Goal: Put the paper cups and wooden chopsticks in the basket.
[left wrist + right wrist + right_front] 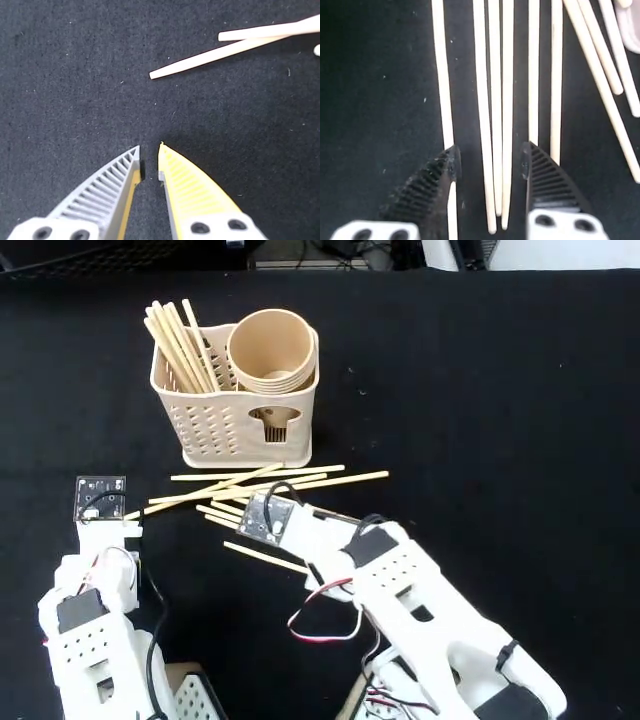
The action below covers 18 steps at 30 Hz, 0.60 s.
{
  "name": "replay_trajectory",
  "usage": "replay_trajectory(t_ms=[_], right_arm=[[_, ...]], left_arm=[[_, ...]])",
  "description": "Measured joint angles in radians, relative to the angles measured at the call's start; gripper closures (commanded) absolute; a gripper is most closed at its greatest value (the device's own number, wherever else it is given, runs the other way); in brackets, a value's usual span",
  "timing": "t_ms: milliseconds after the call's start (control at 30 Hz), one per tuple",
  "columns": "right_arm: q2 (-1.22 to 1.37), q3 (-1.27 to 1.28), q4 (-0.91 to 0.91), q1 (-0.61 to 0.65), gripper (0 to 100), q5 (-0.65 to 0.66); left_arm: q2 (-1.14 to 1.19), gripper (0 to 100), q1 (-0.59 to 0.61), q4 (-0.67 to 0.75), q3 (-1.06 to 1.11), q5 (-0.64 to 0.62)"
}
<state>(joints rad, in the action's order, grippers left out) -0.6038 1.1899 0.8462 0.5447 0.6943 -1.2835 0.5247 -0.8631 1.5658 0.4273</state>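
Right now the right tool (489,150) hangs low over the loose chopsticks (495,100) scattered on the black worktop (500,390). Its two dark fingers are spread well apart and clamp nothing. Three of the sticks run lengthwise through the gap between the fingertips, with their ends reaching back toward the tool's base. One more stick passes under the finger on one side, and others lie just outside the finger on the other side, fanning away at a slant. Farther ahead of this tool, past the scattered sticks, stands the basket (215,430). A stack of paper cups (272,348) sits upright in one compartment, and a bundle of standing chopsticks (180,340) leans in the compartment next to it. A single chopstick (265,557) lies apart from the rest, back beside the right arm's wrist. The left tool (149,146) is off to the side of the pile, above bare cloth. Its grey finger and yellow finger are separated by only a narrow gap, with nothing between them. Two stick ends (215,55) lie ahead of its tips and a little to one side, near but not touching them.
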Motion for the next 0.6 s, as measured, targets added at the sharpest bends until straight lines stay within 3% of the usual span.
replay_trajectory(t_ms=[333, 467, 600], right_arm=[[0.186, -0.026, -0.051, -0.003, 69.8, 0.000], [0.221, -0.048, -0.051, -0.003, 76.6, 0.006], [0.226, -0.051, -0.051, -0.003, 92.8, 0.049]], left_arm=[[0.000, 92, 0.000, 0.000, 0.000, 0.000], [0.000, 92, 0.000, 0.000, 0.000, 0.000], [0.000, 92, 0.000, 0.000, 0.000, 0.000]])
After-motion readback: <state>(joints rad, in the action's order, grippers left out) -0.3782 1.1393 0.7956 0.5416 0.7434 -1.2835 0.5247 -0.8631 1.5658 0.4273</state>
